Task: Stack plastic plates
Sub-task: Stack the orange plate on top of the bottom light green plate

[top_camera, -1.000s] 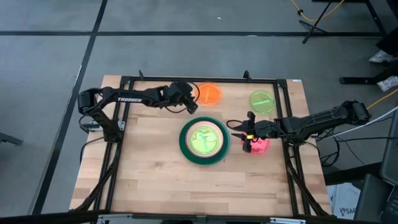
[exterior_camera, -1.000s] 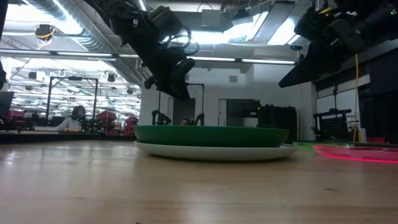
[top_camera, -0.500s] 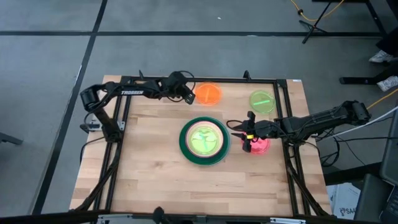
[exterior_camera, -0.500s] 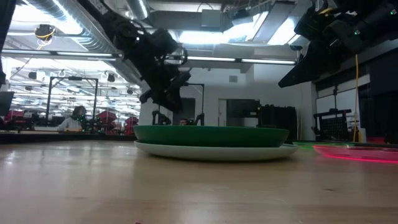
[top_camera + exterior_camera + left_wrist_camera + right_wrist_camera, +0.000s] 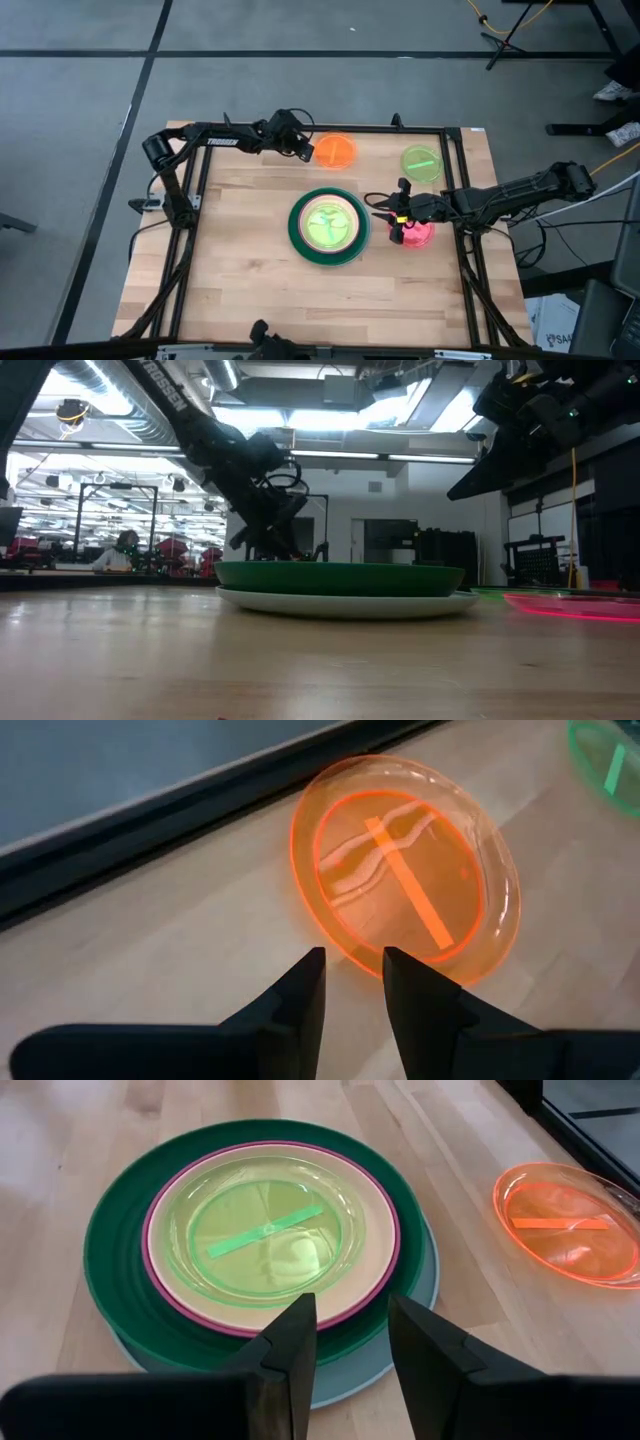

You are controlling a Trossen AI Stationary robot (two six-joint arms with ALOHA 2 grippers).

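The stack sits at the middle of the bench: light blue plate at the bottom, dark green plate on it, then magenta, pale pink, and a lime green plate on top.

The orange plate lies alone near the far edge. The left gripper is held just short of its rim, fingers parted by a narrow gap, nothing between them.

A second lime green plate lies near the far right corner. The red plate lies by the right edge, partly hidden under the right gripper, which hovers there slightly spread and empty.

Risks, as judged:
- The thin orange rim lies flat, so it may be pushed toward the far frame rail instead of being pinched.
- A shallow bite on slick plastic may let the plate tilt or drop in transit.
- An off-centre release may leave it sliding off the top plate.
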